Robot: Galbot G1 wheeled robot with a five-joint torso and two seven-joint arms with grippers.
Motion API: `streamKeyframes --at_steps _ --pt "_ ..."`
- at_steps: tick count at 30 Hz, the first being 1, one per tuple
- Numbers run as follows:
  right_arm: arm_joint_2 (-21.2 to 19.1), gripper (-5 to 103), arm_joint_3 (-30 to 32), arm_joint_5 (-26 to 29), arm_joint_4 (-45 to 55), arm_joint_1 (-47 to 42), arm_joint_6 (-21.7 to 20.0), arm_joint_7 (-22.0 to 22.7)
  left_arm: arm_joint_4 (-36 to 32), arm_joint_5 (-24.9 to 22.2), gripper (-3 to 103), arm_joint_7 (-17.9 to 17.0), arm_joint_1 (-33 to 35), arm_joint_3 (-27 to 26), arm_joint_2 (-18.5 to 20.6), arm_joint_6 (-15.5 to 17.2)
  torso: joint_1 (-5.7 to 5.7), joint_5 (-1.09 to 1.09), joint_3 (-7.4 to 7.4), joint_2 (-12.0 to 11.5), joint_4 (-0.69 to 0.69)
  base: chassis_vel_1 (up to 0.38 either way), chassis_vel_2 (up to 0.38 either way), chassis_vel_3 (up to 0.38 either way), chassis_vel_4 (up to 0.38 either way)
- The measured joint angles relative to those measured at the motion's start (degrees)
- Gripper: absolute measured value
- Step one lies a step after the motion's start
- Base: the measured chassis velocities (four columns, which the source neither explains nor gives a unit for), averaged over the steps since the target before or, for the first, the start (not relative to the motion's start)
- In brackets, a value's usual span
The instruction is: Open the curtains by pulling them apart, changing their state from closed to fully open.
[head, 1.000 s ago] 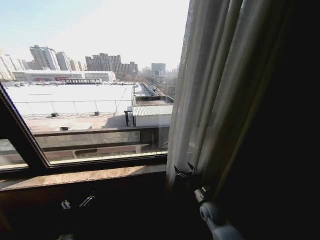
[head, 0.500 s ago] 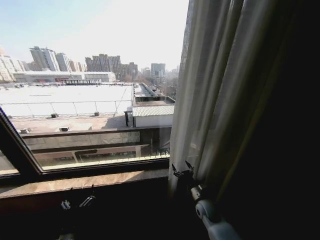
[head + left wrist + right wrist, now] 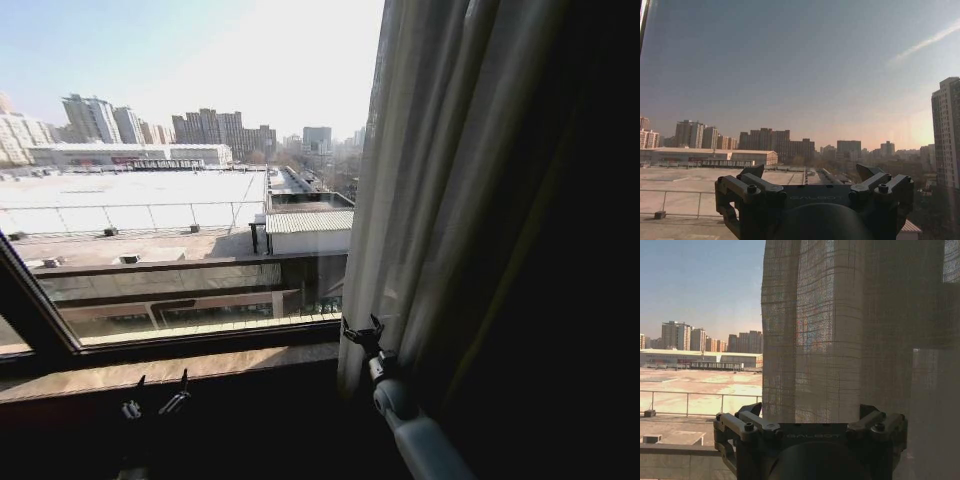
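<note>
The curtains (image 3: 430, 190) are bunched at the right side of the window (image 3: 190, 180), with the glass to their left uncovered and a dark drape (image 3: 590, 250) further right. The right end effector (image 3: 362, 332) is raised at the curtains' left edge above the sill (image 3: 170, 368) — fingers spread, sheer fabric seen between them, no clamping visible. The left end effector (image 3: 155, 396) is held low below the sill — released, fingers apart.

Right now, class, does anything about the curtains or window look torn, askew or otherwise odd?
Nothing stands out. The curtains hang in even pleats beside the bare window, with the right gripper at their edge, jaws open.
</note>
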Motion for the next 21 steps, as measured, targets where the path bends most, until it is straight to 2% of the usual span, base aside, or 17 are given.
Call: streamKeyframes --at_steps 2,3,4,5,7,8,9,11,15,17,21 --pt "-0.04 100 -0.14 0.01 -0.43 0.29 0.16 -0.51 0.0 0.0 100 0.0 -0.01 0.0 0.0 0.01 0.03 0.0 0.01 -0.01 0.0 0.0 0.0 0.0 0.0" --pt "-0.22 90 -0.33 0.06 -1.25 0.75 0.66 -1.69 0.0 0.0 100 0.0 -0.01 0.0 0.0 0.0 0.05 0.01 0.02 -0.02 0.0 0.0 0.0 0.0 0.0" --pt "-0.31 90 -0.36 0.08 -1.64 0.98 0.99 -2.35 0.0 0.0 100 0.0 -0.02 0.0 0.0 0.0 0.06 0.02 0.02 -0.03 -0.01 0.0 0.0 0.0 0.0" --pt "-0.34 85 -0.37 0.09 -1.88 1.14 1.18 -2.72 0.0 0.0 100 0.0 -0.02 0.0 0.0 0.0 0.06 0.01 0.02 -0.02 -0.01 0.0 0.0 0.0 0.0" --pt "-0.36 85 -0.39 0.11 -2.13 1.28 1.38 -3.01 0.0 0.0 100 0.0 -0.02 0.0 0.0 0.0 0.06 0.01 0.02 -0.02 -0.01 0.0 0.0 0.0 0.0" --pt "-0.34 79 -0.43 0.17 -2.43 1.4 1.67 -3.27 0.0 0.0 100 0.0 -0.02 0.0 0.0 0.01 0.05 0.01 0.01 -0.02 -0.01 0.0 0.0 0.0 0.0" --pt "-0.29 67 -0.47 0.27 -2.77 1.53 1.97 -3.53 0.0 0.0 100 0.0 -0.01 0.0 0.0 0.0 0.03 0.01 0.0 -0.02 -0.01 0.0 0.0 0.0 0.0" --pt "-0.26 67 -0.48 0.35 -2.91 1.59 2.08 -3.66 0.0 0.0 100 0.0 -0.01 0.0 0.0 0.0 0.03 0.01 0.0 -0.01 -0.01 0.0 0.0 0.0 0.0" --pt "-0.23 46 -0.56 0.48 -3.05 1.63 2.23 -4.0 0.0 0.0 100 0.0 -0.01 0.0 0.0 0.0 0.03 0.01 0.01 -0.02 -0.01 0.0 0.0 0.0 0.0" --pt "-0.23 46 -0.58 0.52 -3.07 1.65 2.26 -4.05 0.0 0.0 100 0.0 -0.01 0.0 0.0 0.0 0.03 0.01 0.01 -0.02 -0.01 0.0 0.0 0.0 0.0" --pt "0.0 24 -0.94 1.84 -3.33 2.04 2.76 -4.03 0.0 0.0 100 0.0 -0.01 0.0 0.0 0.0 0.03 0.01 0.01 -0.01 -0.01 0.0 0.0 0.0 0.0"
